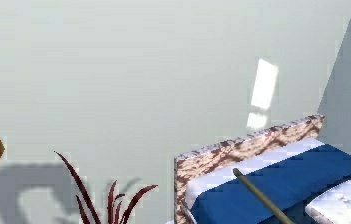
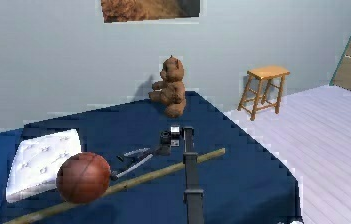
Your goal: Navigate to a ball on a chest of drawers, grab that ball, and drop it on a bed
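The arm (image 2: 191, 185) rises as a dark bar from the arm side view's bottom edge. At its far end, the gripper (image 2: 124, 158) points left, its thin fingers (image 2: 139, 152) stretched forward.

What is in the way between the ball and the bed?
Nothing visible blocks it. The ball shows right against the blue bed, near the hand. A long stick and a white pillow lie on the cover close by.

Pale walls (image 2: 53, 50), pale floor (image 2: 323, 135).
A wooden stool (image 2: 266, 73) stands by the wall; a picture (image 2: 150, 8) hangs up-left of it.
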### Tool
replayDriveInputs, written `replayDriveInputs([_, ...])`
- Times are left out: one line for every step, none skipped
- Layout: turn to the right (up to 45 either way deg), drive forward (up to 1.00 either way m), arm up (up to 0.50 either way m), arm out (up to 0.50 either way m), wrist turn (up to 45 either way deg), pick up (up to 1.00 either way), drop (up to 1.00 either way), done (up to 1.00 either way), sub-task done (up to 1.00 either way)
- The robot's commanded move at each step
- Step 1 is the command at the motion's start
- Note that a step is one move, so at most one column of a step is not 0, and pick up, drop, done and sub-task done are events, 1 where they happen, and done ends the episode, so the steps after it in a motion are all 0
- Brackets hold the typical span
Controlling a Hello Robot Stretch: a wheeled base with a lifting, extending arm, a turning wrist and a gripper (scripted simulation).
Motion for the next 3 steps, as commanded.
replayDriveInputs([0.0, 0.0, 0.1, 0.0, 0.0, 0.0, 0.0, 0.0, 0.0])
replayDriveInputs([0.0, 0.0, 0.0, -0.08, 0.0, 0.0, 0.0, 0.0, 0.0])
replayDriveInputs([0.0, 0.0, 0.0, 0.0, 0.0, 0.0, 0.0, 1.0, 0.0])
